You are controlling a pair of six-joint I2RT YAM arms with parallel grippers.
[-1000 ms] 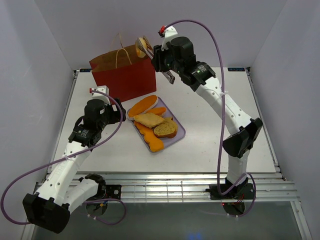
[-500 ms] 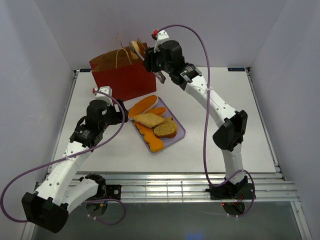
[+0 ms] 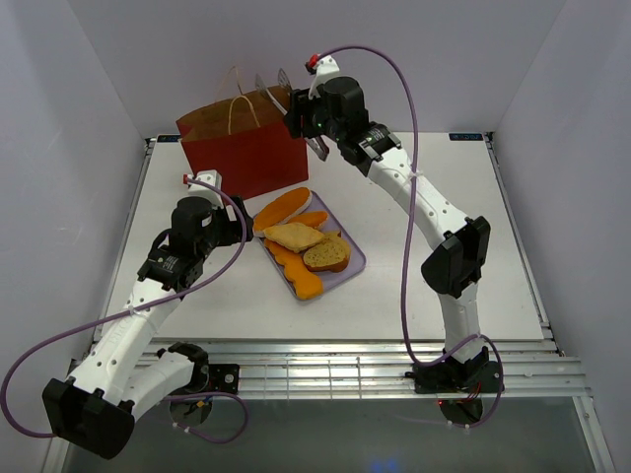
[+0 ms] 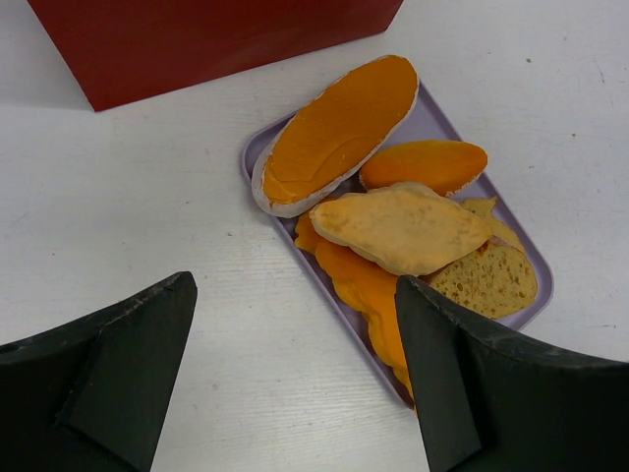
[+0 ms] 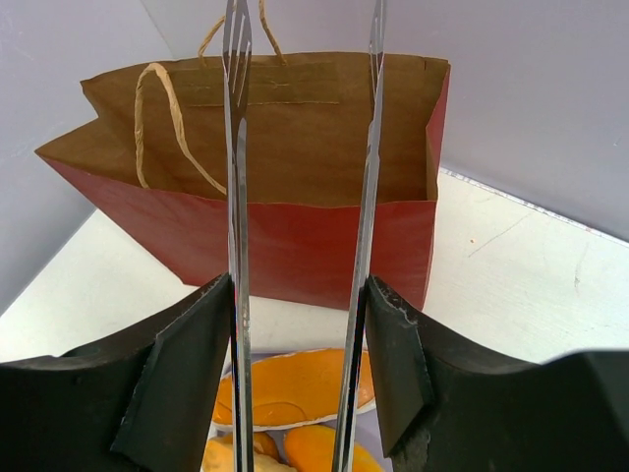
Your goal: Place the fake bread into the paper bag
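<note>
The red paper bag [image 3: 246, 158] stands upright at the back left, its brown inside open in the right wrist view [image 5: 295, 128]. My right gripper [image 3: 304, 116] is part open on long metal tongs [image 5: 236, 197] and holds them over the bag's mouth. The tong arms stand apart with nothing between them. Fake bread lies on a lavender tray [image 3: 357, 258]: a long orange loaf [image 4: 339, 133], an orange roll [image 4: 425, 164], a tan toast slice [image 4: 401, 228] and a brown-crusted slice [image 4: 491, 280]. My left gripper [image 3: 237, 225] is open and empty, left of the tray. The small round bun is out of view.
The bag's tan loop handles [image 5: 162, 108] rise beside the tongs. The bag's red wall [image 4: 197, 39] stands just behind the tray. Purple walls close in the table at the back and both sides.
The right arm carried the tongs left over the bag's mouth with a small round bun in them. The tongs now stand apart and the bun is gone from view. The left arm stayed put.
</note>
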